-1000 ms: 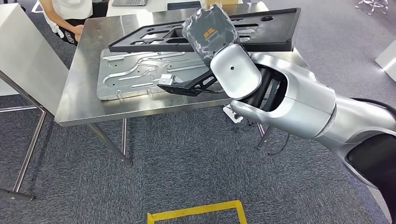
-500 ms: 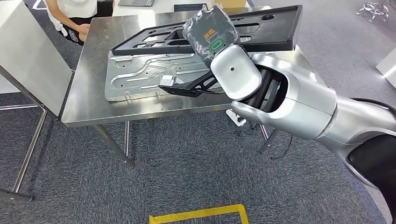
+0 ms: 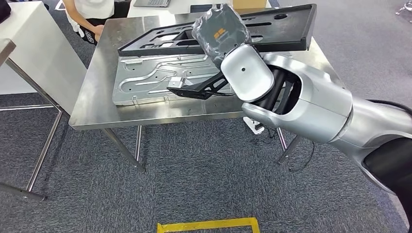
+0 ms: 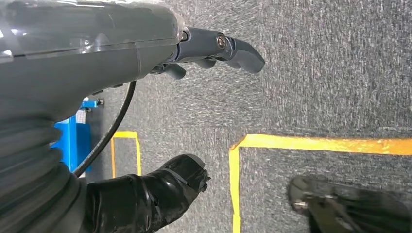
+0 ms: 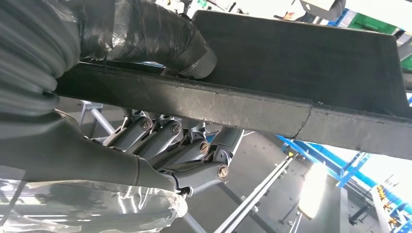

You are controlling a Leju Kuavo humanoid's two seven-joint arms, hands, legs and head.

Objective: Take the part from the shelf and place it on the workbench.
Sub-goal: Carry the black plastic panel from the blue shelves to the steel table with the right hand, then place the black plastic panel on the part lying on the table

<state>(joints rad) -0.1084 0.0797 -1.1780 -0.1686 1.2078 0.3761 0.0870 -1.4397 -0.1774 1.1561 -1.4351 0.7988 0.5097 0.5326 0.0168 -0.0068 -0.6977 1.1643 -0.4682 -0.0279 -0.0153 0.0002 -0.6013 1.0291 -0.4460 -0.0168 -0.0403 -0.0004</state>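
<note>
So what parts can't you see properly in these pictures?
- Head view: the right hand is wrapped in a dark cover, so its fingers on the black part are hidden.
- Head view: the part covers the far side of the metal plate on the workbench.
- Head view: the person is cut off by the top edge.
- Right wrist view: the part runs off the picture's edge.
- Left wrist view: the left hand is partly hidden by its cover.

An orange logo mark is being shown on the dark plastic-wrapped cover (image 3: 220, 30) at the right wrist, but its characters are too small to be read. No other text, number or sign is being displayed legibly.
</note>
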